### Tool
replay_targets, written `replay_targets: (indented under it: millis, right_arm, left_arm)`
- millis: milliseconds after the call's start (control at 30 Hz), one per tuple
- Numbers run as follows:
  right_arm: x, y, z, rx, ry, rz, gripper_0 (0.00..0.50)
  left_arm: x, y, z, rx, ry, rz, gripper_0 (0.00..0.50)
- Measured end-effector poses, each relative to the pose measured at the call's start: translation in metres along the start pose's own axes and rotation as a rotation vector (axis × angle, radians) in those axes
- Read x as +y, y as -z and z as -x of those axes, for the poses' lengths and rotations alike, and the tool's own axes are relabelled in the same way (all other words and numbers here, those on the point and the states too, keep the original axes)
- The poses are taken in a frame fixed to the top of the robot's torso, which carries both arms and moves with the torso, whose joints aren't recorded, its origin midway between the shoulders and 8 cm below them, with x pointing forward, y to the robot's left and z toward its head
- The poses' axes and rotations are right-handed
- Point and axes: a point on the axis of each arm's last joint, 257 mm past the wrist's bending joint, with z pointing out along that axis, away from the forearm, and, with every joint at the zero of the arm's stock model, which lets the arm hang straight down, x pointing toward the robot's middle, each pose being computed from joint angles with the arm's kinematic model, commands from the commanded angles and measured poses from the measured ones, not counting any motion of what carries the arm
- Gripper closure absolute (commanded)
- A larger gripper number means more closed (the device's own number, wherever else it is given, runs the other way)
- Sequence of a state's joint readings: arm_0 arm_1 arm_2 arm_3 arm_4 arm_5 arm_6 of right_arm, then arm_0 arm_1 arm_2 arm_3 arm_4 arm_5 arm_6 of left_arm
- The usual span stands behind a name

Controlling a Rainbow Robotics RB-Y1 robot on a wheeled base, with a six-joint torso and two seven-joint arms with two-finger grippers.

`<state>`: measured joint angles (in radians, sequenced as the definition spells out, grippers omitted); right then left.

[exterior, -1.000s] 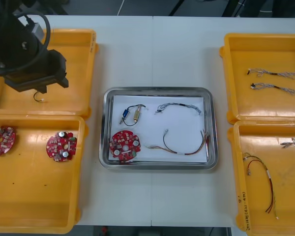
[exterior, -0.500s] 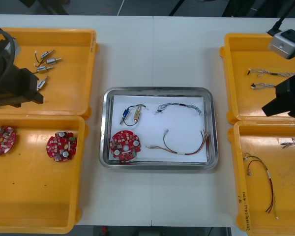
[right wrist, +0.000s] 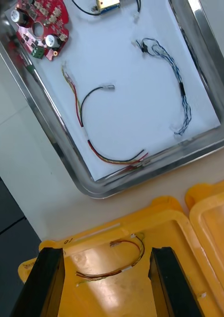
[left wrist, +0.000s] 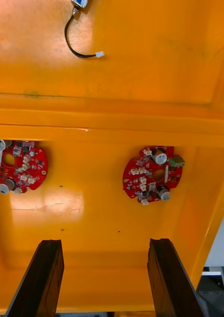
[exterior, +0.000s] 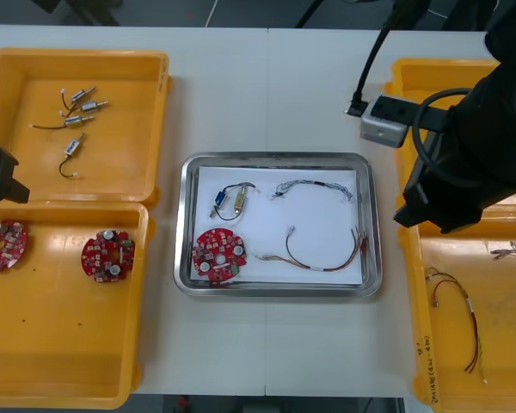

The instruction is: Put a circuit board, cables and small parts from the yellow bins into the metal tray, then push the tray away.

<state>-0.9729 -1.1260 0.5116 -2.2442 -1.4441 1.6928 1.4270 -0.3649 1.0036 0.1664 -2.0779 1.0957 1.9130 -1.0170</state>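
The desk (exterior: 267, 95) is light and wide. Four yellow bins (exterior: 77, 58) sit on it, two on each side of the metal tray (exterior: 275, 159). The big black right arm (exterior: 473, 146) hangs just right of the tray and hides much of the far bin there.

The tray has a shiny rim and is white inside. The right pincer (right wrist: 105, 253) is wide apart and holds nothing. It is above the near bin right of the tray, over a loose cable (right wrist: 134, 262). The left pincer (left wrist: 104, 243) is apart and empty too, above the near bin left of the tray, where two spare boards (left wrist: 152, 173) lie.

In the tray's near left corner lies a round red circuit board (exterior: 218, 254). Beside it curls a red and yellow cable (exterior: 322, 256). Behind those lie a blue and white cable (exterior: 314, 188) and a small blue and gold metal part with black wires (exterior: 232, 196). Small metal parts (exterior: 77, 107) lie in the far bin left of the tray.
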Motion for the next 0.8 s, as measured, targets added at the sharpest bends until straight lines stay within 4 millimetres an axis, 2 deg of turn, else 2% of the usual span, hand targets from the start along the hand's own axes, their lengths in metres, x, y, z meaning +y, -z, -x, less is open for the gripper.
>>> replay_targets:
  millis: [233, 400, 667, 800]
  right_arm:
    - [0.026, -0.023, 0.027, -0.01, 0.211, 0.021, 0.0]
    - [0.049, -0.049, 0.041, -0.002, 0.303, 0.034, 0.0]
    - [0.079, -0.089, 0.048, 0.039, 0.403, 0.058, 0.0]
    - [0.086, -0.105, 0.049, 0.068, 0.43, 0.058, 0.0]
  left_arm:
    - [0.015, -0.003, -0.012, 0.019, 0.025, 0.013, 0.0]
    - [0.021, -0.007, -0.019, 0.036, 0.038, 0.018, 0.0]
    - [0.025, -0.011, -0.025, 0.045, 0.048, 0.019, 0.0]
    - [0.025, -0.011, -0.027, 0.045, 0.05, 0.019, 0.0]
